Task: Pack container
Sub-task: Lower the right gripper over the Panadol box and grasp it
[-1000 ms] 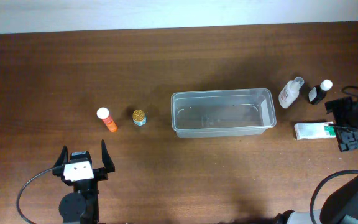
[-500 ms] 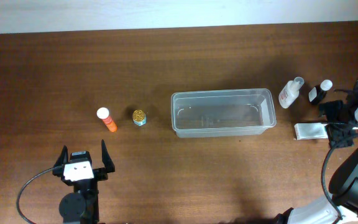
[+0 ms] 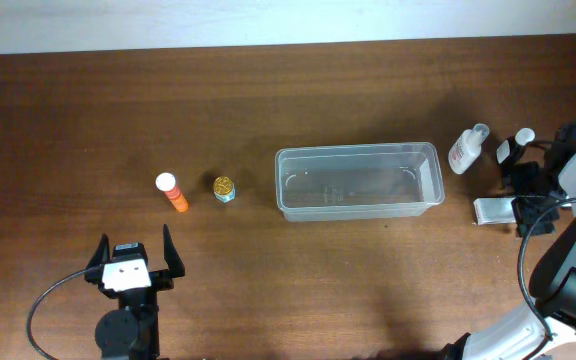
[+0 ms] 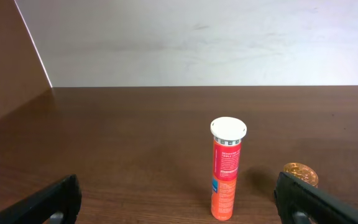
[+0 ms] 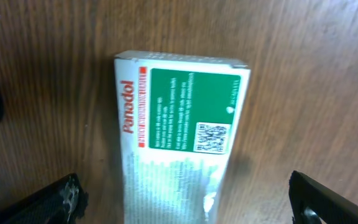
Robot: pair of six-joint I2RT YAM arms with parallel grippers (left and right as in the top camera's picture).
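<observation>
- the container (image 3: 356, 151), a clear tub, sits near the middle of the table (image 3: 268, 100), its long side running left to right.
- well to its left stands an orange tube (image 3: 172, 193) with a white cap; just beside that, toward the container, is a small gold-lidded jar (image 3: 225, 188). neither touches the tub.
- near the tub's right end a white bottle with a clear cap stands upright, and a dark bottle (image 3: 513, 149) with a white cap is just beyond it.
- below those bottles a box (image 3: 493, 210) lies flat on the wood, apart from the tub.
- the right gripper (image 3: 525, 200) is over the box's right part. in the right wrist view its jaws stand wide apart, one dark finger (image 5: 51, 200) at each lower corner, with the green and white box marked "panadol" between them; neither finger touches it.
- the left gripper (image 3: 135, 243) is at the near left edge of the table, well apart from everything. its jaws are spread wide and hold nothing.
- in the left wrist view the tube stands upright ahead, between the fingers (image 4: 55, 200), with the jar low at the right.
</observation>
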